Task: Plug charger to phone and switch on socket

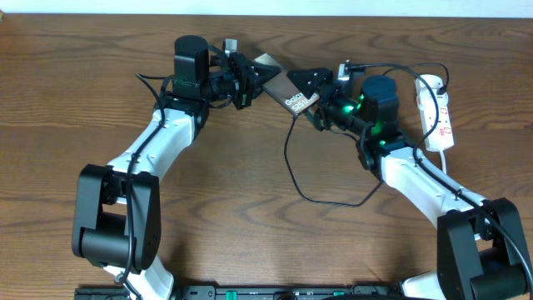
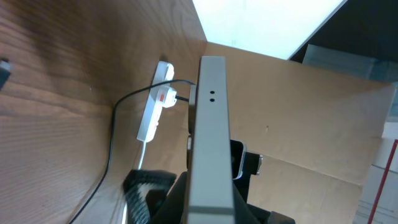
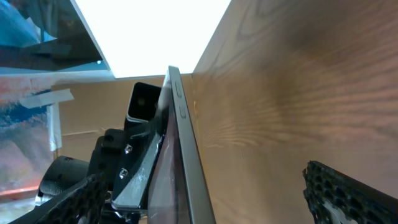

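Phone (image 1: pixel 300 98) sits upper middle of the overhead frame, lifted off the table (image 1: pixel 250 208) and tilted, so both wrist views show mainly its thin side. The left hand (image 1: pixel 254 79) is clamped on the phone's upper-left end. The right hand (image 1: pixel 321 108) is at the phone's lower-right end with its fingers (image 3: pixel 348 193) wide apart on either side of the edge, gripping nothing visible.

The charger cable (image 1: pixel 308 196) loops across the table below the phone, lower centre. Its tip is not visible, so it cannot be told whether it is in the port. The socket (image 1: pixel 437 112) lies at the far right edge with a black plug in it, well apart from both hands. Switch state is too small to tell.

Judged step: holding the phone in the left hand with the right hand open beside it, switch not yet pressed.

Risks:
- The phone is held at one end only, so a push from the connector could twist it or slip it out.
- With the tip unseen, a misaligned push could miss the port.
- The slack loop lies near the right arm and could snag, dragging the socket or pulling the cable away from the phone.
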